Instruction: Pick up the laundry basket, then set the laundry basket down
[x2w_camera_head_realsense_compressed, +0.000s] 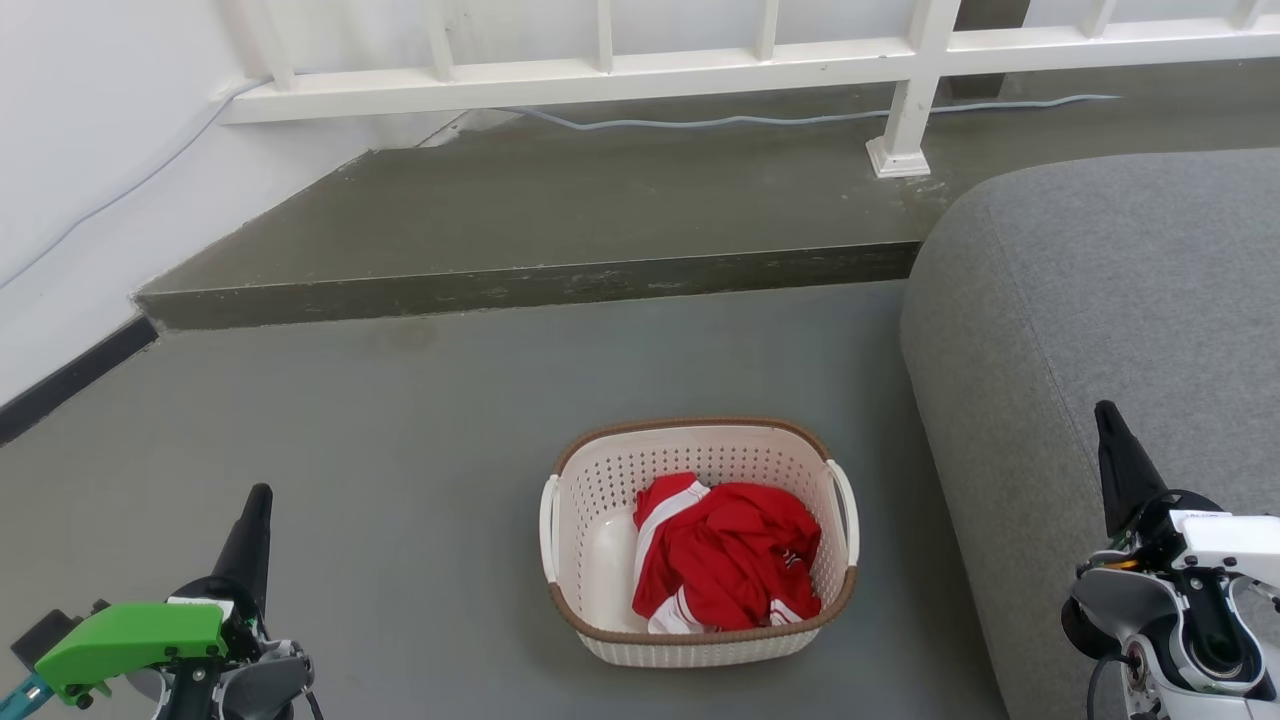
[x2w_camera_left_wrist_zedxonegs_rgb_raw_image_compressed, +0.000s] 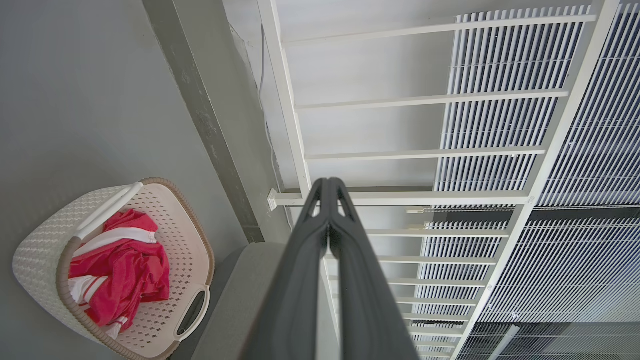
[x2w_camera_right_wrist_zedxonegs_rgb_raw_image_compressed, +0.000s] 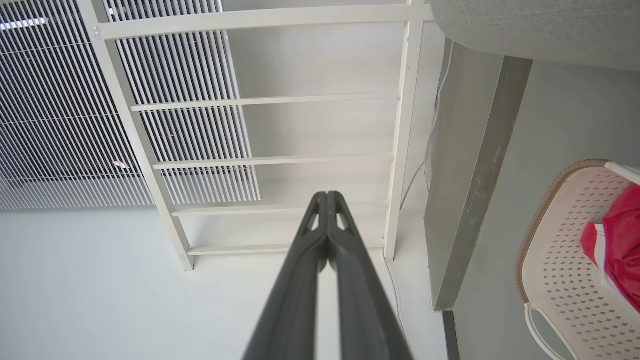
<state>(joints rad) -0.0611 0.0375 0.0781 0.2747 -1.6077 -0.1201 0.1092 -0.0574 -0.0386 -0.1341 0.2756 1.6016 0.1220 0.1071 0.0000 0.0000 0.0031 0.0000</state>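
The laundry basket stands on the grey floor, cream-white and perforated with a brown rim and white loop handles on its sides. Red and white clothing lies crumpled inside it. My left gripper hangs at the lower left, well to the left of the basket, its fingers pressed together and holding nothing. My right gripper is at the lower right over the grey sofa, also shut and empty. The left wrist view has the basket at its lower left, and the right wrist view shows the basket at its right edge.
A grey sofa rises close to the basket's right side. Behind the basket a raised concrete step crosses the floor, with a white railing and a loose cable on it. A white wall stands at the left.
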